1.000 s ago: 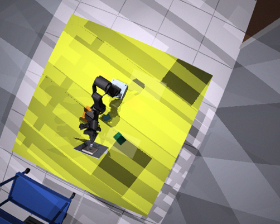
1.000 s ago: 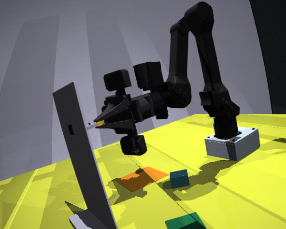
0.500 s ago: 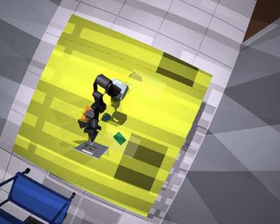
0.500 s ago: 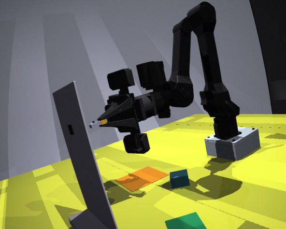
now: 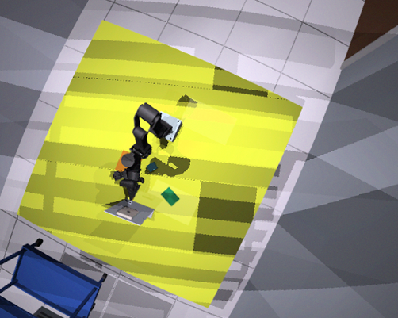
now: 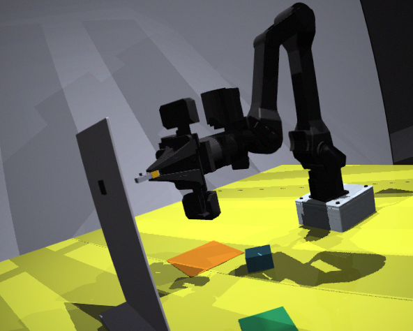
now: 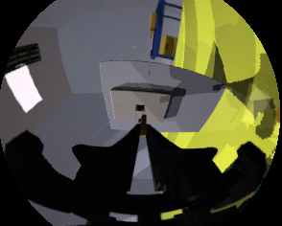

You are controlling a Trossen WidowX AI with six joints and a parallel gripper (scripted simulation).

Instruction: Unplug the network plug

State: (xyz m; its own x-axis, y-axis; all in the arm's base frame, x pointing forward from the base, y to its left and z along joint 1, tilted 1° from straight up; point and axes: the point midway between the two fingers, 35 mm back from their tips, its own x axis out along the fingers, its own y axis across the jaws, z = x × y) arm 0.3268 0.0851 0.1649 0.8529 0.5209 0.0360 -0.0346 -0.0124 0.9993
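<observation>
We see our claw [image 6: 151,175] clenched on the network plug [image 6: 143,177], a thin grey piece with an orange band where it meets the black fingers [image 6: 174,171]. In the exterior view the plug hangs in the air, level, pointing toward 9 o'clock at the upright panel [image 6: 115,216]. It is fully out of the socket [image 6: 101,186], the small dark slot in the panel's face, and a clear gap separates the plug's tip from the panel. The socket sits slightly lower than the plug's tip in that view.

From the top view our arm [image 5: 141,138] reaches from its grey base block [image 5: 174,126] toward 7 o'clock, and the claw [image 5: 129,199] ends just short of the panel [image 5: 130,212], which stands on the yellow surface [image 5: 220,146].

In the wrist view the plug [image 7: 141,128] runs straight ahead between our two dark fingers, toward 12 o'clock, with the panel [image 7: 144,100] beyond it and the socket [image 7: 140,108] a small dark mark just past the plug's end.

On the surface, in the exterior view, an orange square [image 6: 204,257] lies flat below the claw. A dark teal cube [image 6: 259,258] sits just at its 3 o'clock side. A green square [image 6: 266,319] lies nearer the camera, at 5 o'clock from the orange one. Which of the two is the marked square we cannot tell.

A blue cart [image 5: 61,288] stands off the surface at 7 o'clock in the top view.
</observation>
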